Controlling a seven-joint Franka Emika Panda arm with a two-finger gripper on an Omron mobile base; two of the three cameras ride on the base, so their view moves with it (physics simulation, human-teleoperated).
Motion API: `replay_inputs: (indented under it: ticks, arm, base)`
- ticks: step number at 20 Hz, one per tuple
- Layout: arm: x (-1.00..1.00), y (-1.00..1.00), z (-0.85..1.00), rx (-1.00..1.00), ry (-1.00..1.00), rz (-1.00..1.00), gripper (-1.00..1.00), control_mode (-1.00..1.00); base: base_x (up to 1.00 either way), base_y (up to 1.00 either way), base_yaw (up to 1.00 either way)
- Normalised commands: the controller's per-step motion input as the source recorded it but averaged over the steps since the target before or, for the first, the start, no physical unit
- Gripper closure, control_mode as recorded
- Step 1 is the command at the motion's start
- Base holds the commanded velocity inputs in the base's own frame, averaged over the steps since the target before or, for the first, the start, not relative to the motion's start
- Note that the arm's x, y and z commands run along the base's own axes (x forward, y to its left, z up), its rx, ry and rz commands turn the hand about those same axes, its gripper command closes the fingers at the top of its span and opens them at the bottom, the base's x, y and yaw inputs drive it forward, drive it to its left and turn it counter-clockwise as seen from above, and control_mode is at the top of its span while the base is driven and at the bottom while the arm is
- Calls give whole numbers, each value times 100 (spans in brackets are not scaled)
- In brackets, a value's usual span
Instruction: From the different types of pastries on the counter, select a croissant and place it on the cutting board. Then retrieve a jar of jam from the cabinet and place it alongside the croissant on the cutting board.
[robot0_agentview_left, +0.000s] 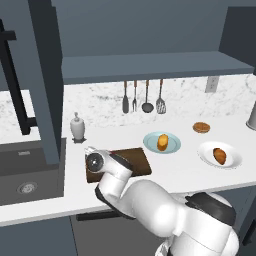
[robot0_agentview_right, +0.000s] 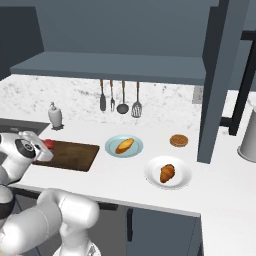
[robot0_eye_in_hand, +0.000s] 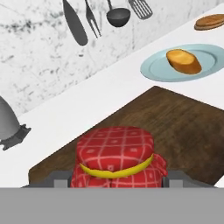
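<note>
My gripper (robot0_eye_in_hand: 116, 180) is shut on the jar of jam (robot0_eye_in_hand: 115, 154), a squat red jar with a checked cloth top. It holds the jar low over the left end of the dark cutting board (robot0_eye_in_hand: 179, 129); I cannot tell whether the jar touches it. From the right base view the jar (robot0_agentview_right: 48, 145) shows at the board's (robot0_agentview_right: 72, 155) left edge, beside my gripper (robot0_agentview_right: 45, 149). The croissant (robot0_agentview_right: 167, 173) lies on a white plate (robot0_agentview_right: 184, 176) to the right, apart from the board. The board (robot0_agentview_left: 140, 160) is partly hidden by my arm.
A blue plate (robot0_agentview_left: 174, 145) carries a yellow bun (robot0_agentview_left: 162, 142), and a flat brown disc pastry (robot0_agentview_left: 201, 127) lies behind it on the counter (robot0_agentview_left: 165, 172). A soap dispenser (robot0_agentview_left: 77, 127) stands at the back left, a sink (robot0_agentview_left: 27, 175) further left. The cabinet (robot0_agentview_left: 150, 35) hangs overhead with its door panel (robot0_agentview_left: 47, 75) open.
</note>
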Motion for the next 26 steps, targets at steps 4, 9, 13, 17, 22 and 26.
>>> replay_inputs:
  ticks: [4,9,13,17,22,26]
  arm:
    - [27,23,0,0,0,0,100,-100]
    - [23,4,-31,-5,0,0,100,-100]
    - [0,5,-7,0,0,1,100,-100]
    - [3,5,-17,0,5,0,100,-100]
    - [7,0,-28,1,13,0,100,-100]
    - [11,0,-37,0,13,0,100,-100]
  base:
    - [0,0,0]
    - [0,0,0]
    - [0,0,0]
    - [0,0,0]
    - [0,0,0]
    - [0,0,0]
